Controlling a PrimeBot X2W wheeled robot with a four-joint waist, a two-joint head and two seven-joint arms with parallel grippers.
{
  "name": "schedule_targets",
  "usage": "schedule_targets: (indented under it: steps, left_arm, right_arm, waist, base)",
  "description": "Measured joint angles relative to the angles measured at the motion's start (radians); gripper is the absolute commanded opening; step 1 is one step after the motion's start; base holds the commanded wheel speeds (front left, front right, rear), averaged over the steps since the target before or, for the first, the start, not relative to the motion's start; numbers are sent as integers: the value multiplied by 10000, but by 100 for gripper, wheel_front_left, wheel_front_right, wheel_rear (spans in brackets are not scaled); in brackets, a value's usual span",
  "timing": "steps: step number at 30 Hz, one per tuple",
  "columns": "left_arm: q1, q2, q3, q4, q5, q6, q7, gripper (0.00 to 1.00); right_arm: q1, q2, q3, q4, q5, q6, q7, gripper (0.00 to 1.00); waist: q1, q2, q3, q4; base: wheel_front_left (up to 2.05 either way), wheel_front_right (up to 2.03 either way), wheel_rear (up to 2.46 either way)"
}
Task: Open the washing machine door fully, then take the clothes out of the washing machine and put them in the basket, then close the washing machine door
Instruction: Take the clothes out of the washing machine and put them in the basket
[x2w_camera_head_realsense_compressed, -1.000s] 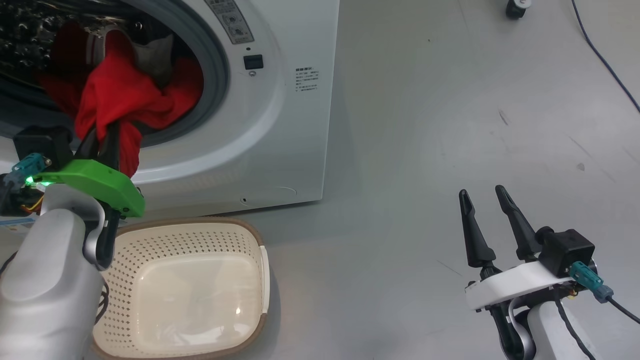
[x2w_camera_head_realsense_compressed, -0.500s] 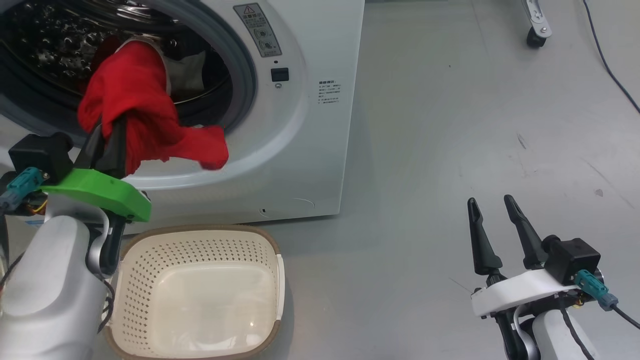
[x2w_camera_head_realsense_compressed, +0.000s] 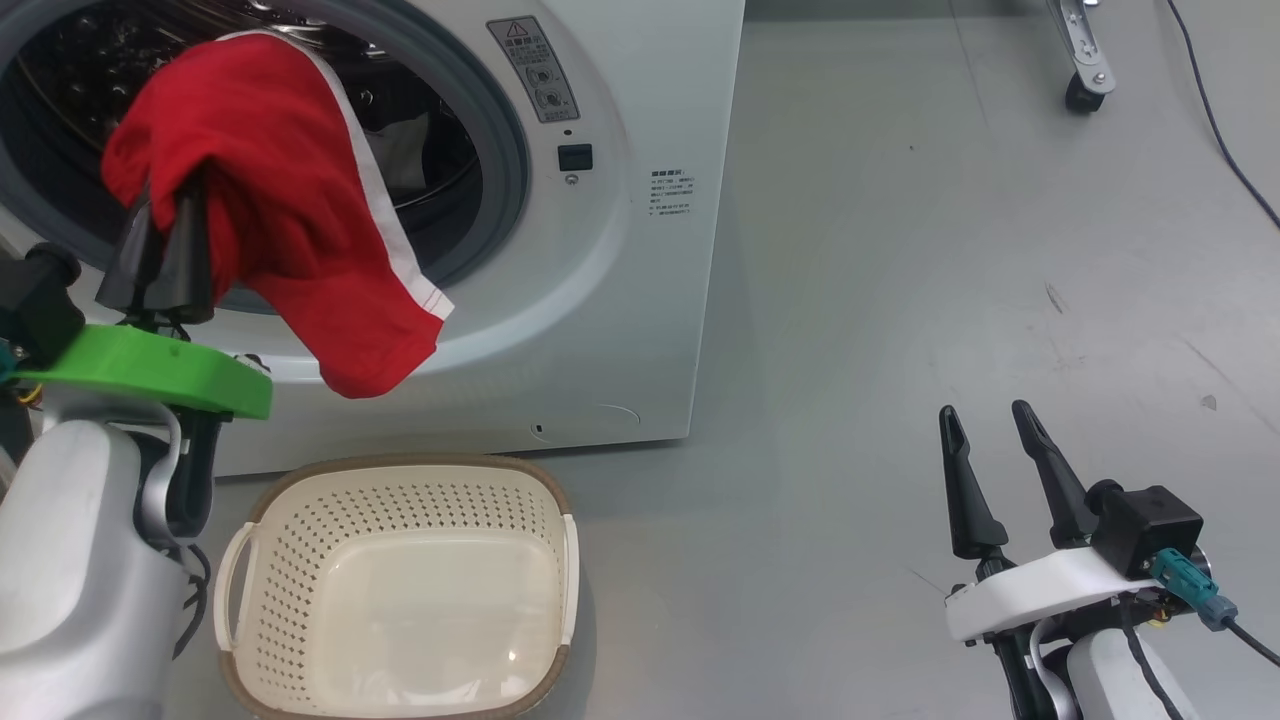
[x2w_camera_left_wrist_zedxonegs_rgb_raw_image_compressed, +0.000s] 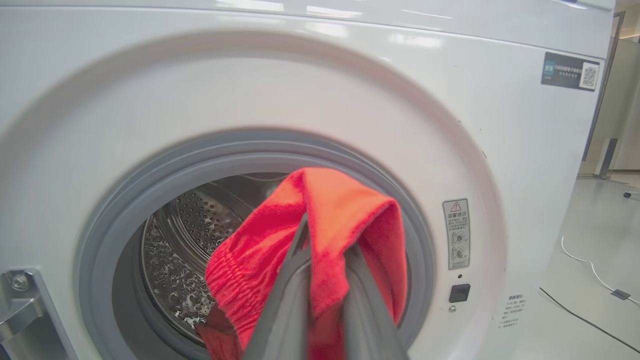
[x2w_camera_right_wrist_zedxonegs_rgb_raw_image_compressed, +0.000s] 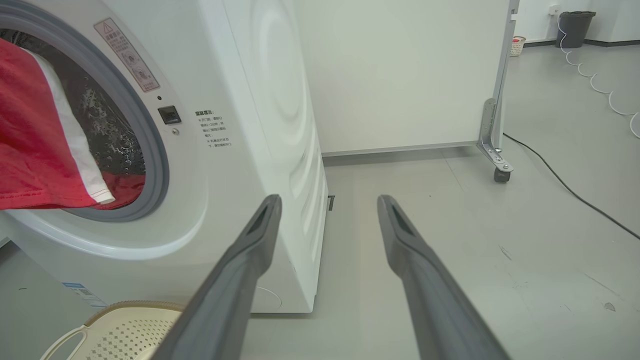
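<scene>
Your left gripper (x2w_camera_head_realsense_compressed: 170, 200) is clamped on the red garment (x2w_camera_head_realsense_compressed: 290, 230), hanging before the washing machine (x2w_camera_head_realsense_compressed: 640, 300) mouth, left; the cream basket (x2w_camera_head_realsense_compressed: 400, 470) sits nearer. Your right gripper (x2w_camera_head_realsense_compressed: 984, 410) stands wide, holding nothing.

**Around my grippers**

The clothes (x2w_camera_head_realsense_compressed: 290, 230) hang on my left gripper (x2w_camera_head_realsense_compressed: 165, 200), just before the washing machine (x2w_camera_head_realsense_compressed: 640, 300) mouth; the basket (x2w_camera_head_realsense_compressed: 400, 497) lies below it. My right gripper (x2w_camera_head_realsense_compressed: 985, 413) stands well to the right, above the floor (x2w_camera_head_realsense_compressed: 900, 250).
</scene>
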Motion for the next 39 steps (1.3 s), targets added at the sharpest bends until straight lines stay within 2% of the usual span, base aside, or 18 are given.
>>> schedule_targets:
  steps: [14, 17, 26, 39]
  left_arm:
    - [1399, 17, -364, -290, -8, 0, -2, 0]
    - [1754, -40, -485, -203, -332, 0, 0, 0]
    - [2617, 148, -1030, 654, -516, 0, 224, 0]
    - [2624, 324, -1496, 1875, -500, 0, 761, 0]
  right_arm:
    - [6, 2, 19, -6, -13, 73, 0, 100]
    - [16, 2, 19, -33, -15, 73, 0, 100]
    - [0, 6, 207, -163, -178, 82, 0, 100]
    - [-428, 13, 514, -385, -280, 86, 0, 100]
  waist:
    - [0, 0, -20, 113]
    - [0, 0, 36, 109]
    - [0, 0, 558, -7]
    - [0, 0, 1669, -407]
  base:
    - [0, 0, 0]
    - [0, 0, 0]
    - [0, 0, 0]
    - [0, 0, 0]
